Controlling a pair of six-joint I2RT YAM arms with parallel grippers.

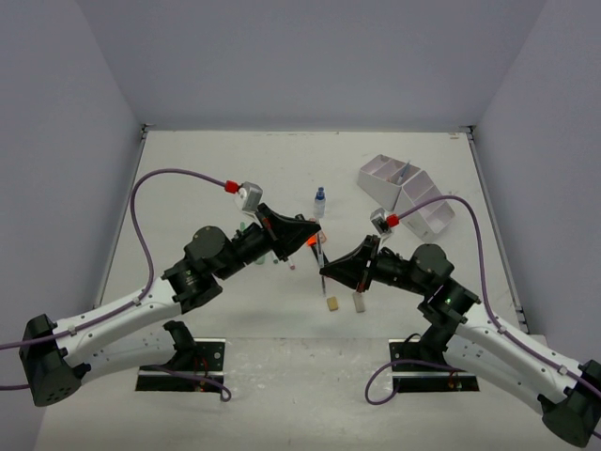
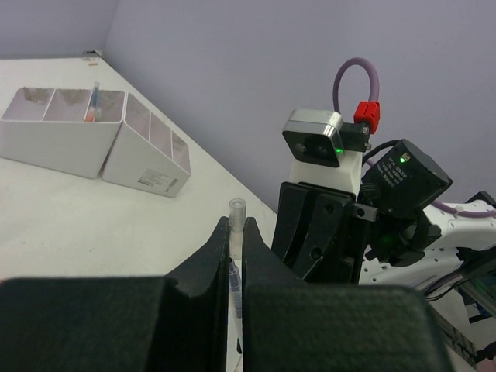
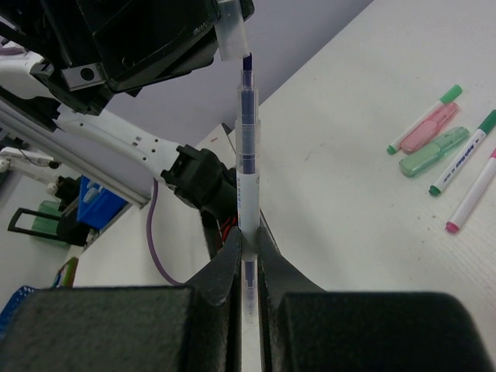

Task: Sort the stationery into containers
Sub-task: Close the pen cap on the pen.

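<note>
The right gripper (image 3: 248,246) is clenched on the clear barrel of a pen (image 3: 246,155), which stands crosswise to its fingers. Facing it, the left gripper (image 2: 235,239) is pinched on a clear cap (image 2: 237,209) at the pen's dark tip. Left of the right gripper, pastel highlighters (image 3: 431,153) lie on the table (image 3: 364,225). The white organizer (image 2: 62,143) stands well ahead of the left gripper, to its right.

Top camera overlooks the table (image 1: 188,169); close wrist cameras face each other across the pen (image 3: 246,174).
</note>
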